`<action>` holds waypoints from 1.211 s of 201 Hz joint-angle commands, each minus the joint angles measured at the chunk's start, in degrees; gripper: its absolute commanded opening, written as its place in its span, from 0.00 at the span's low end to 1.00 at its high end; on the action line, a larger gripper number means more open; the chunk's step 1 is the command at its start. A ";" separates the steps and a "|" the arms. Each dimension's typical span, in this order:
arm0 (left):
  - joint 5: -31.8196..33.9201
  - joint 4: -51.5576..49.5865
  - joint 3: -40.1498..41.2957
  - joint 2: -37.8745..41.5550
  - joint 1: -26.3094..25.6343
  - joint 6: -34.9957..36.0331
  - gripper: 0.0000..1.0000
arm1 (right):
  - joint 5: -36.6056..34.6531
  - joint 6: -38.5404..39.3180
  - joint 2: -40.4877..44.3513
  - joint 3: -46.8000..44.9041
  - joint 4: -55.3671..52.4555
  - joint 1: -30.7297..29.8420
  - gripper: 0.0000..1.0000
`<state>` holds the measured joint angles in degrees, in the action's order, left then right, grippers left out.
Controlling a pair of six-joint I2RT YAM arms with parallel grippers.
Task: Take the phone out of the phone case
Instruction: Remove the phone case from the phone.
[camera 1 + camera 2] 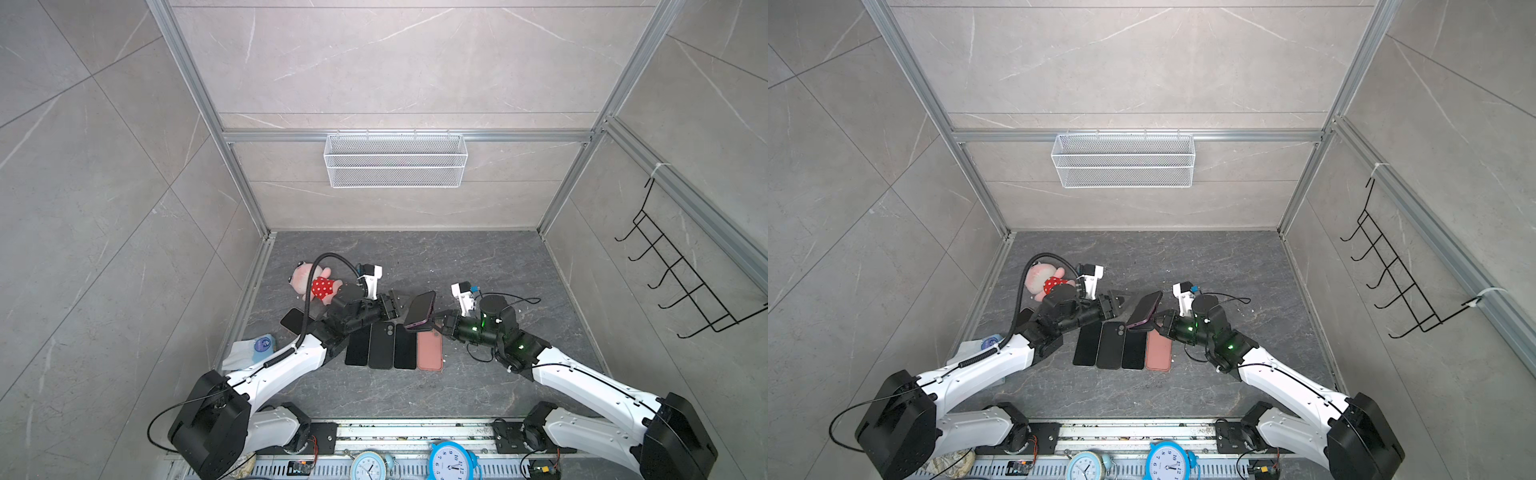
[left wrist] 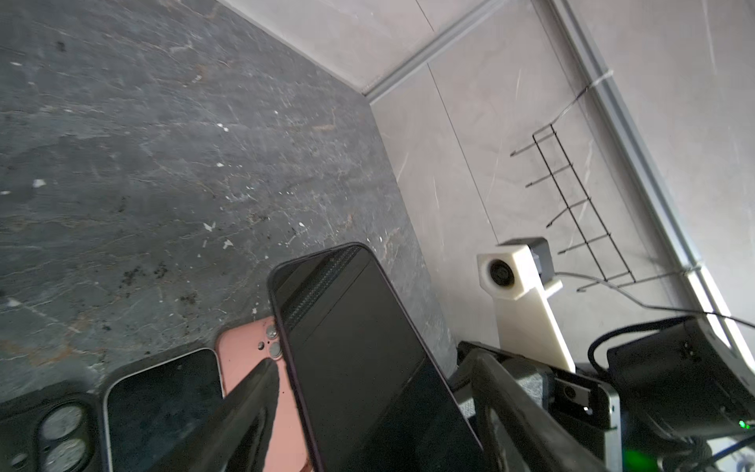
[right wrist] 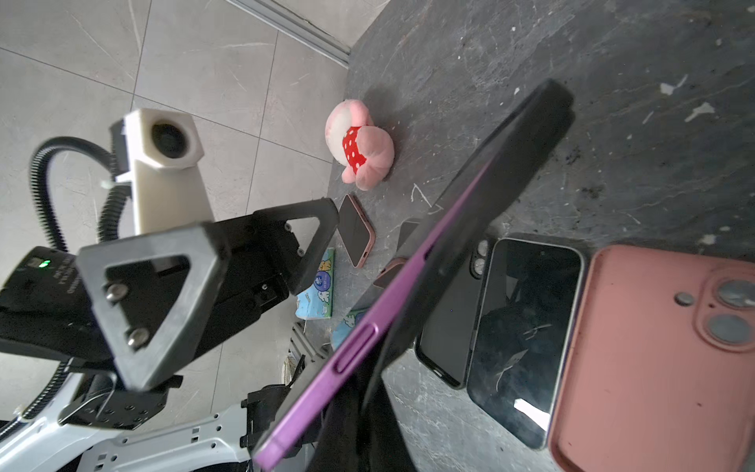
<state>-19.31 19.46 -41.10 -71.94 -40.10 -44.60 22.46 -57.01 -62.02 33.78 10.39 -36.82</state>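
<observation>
— Where's the phone (image 1: 420,311)?
— Off the bench (image 1: 478,386) and tilted, its lower end pinched tight in the right jaws. It hangs over the far end of a row of phones (image 1: 392,347) lying flat.
— Is it in a case?
— Can't tell.
— The left jaws?
— Spread open, holding nothing, just beside its screen side.
— Anything else?
— A pink plush toy (image 1: 316,284), further back on the left.
</observation>
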 commanded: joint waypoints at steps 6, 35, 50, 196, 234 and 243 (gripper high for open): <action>2.53 -6.29 -2.49 0.31 -3.66 12.19 0.78 | 0.07 -0.12 2.04 -0.63 1.84 1.00 0.00; 6.09 -12.12 -3.56 3.03 -7.67 19.20 0.78 | 0.86 -0.04 2.80 -0.88 1.15 2.04 0.00; 8.86 -16.63 -5.07 3.43 -10.52 23.85 0.78 | 1.17 0.06 2.79 -0.81 0.61 2.22 0.00; 22.57 -27.26 -14.27 -3.47 -17.86 38.77 0.56 | 3.82 0.15 3.40 -2.95 0.42 2.19 0.00; 23.30 -27.81 -14.64 -4.60 -17.84 39.74 0.44 | 4.16 0.06 4.01 -3.64 0.51 2.19 0.00; 23.52 -27.85 -14.80 -5.03 -17.84 40.00 0.41 | 4.26 -0.10 4.18 -3.82 0.60 2.19 0.00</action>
<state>2.66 -8.34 -53.54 -75.88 -57.89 -6.74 25.12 -57.06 -59.77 30.28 7.46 -34.79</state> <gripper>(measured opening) 0.438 0.079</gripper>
